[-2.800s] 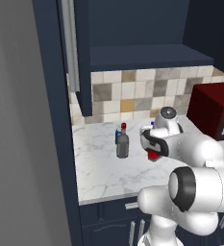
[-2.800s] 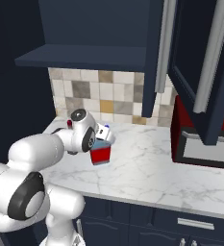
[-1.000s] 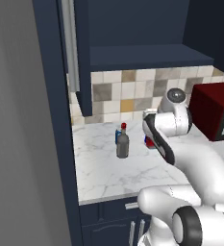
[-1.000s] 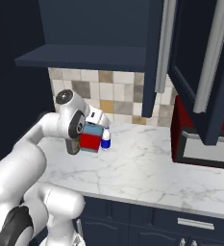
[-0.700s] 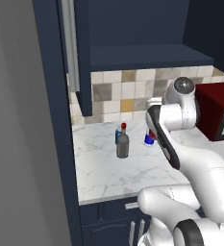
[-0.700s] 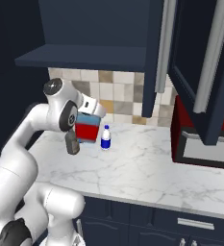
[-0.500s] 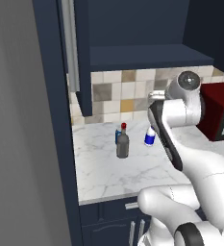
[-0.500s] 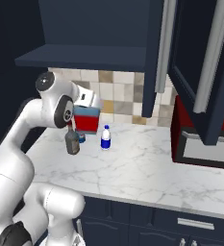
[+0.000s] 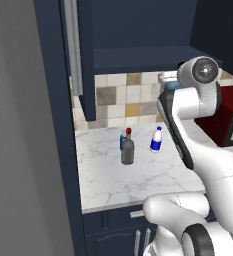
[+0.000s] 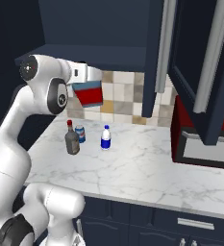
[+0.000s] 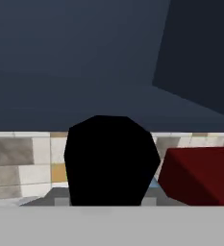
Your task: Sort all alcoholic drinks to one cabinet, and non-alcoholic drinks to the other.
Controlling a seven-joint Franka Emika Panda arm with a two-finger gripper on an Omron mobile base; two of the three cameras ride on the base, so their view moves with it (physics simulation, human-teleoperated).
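Upper left of the right base view: gripper (image 10: 87,79) raised high, just under the bottom edge of the dark navy upper cabinet (image 10: 99,29), clamped shut on the squat red object (image 10: 89,93), which hangs tilted below the white hand with a blue-grey band along its top. Centre of the hand view: black shape, large and close, with the cabinet's dark underside above it and a strip of tiled backsplash (image 11: 22,166) at left. Upper right of the left base view: hand end of the arm level with the cabinet's underside, the held object mostly hidden behind the white links. Lower left of centre in the right base view, on the white marble counter (image 10: 142,168): slim grey-brown bottle with a red cap (image 10: 72,138), upright; short blue can (image 10: 80,134) just behind and beside it, contact impossible to tell; small white bottle with a blue label (image 10: 105,138) a little to the right, apart from both. Same three seen mid-frame in the left base view, grey-brown bottle nearest, can partly hidden behind it. Right side of the right base view: open cabinet door with a long silver bar handle (image 10: 211,57), and below it a dark red microwave (image 10: 200,139) on the counter. Upper left of the left base view: another navy door with a vertical silver handle (image 9: 74,47).
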